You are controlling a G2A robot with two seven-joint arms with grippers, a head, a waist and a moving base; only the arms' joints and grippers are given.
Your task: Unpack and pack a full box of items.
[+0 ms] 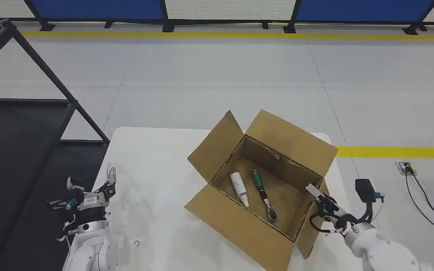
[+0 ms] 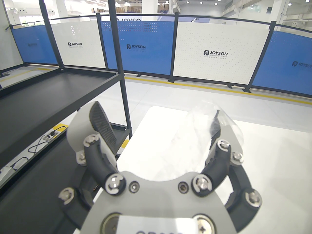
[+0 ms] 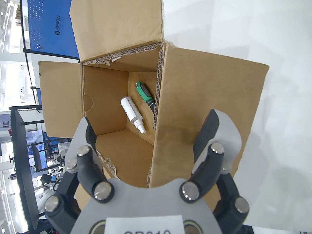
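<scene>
Your right gripper (image 3: 150, 118) hangs spread at the edge of the box (image 3: 207, 86), looks ready to reach in; left gripper (image 2: 156, 109) sits spread too.

You see the open brown box (image 1: 237, 218) near the counter's (image 1: 156, 176) right edge. A white bottle (image 1: 239, 188) and a green-handled tool (image 1: 263, 196) lie inside.

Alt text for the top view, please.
An open cardboard box sits on a white table, holding a white bottle and a green-handled tool. The left gripper is open near the table's left edge; the right gripper is open by the box's right flap.
</scene>
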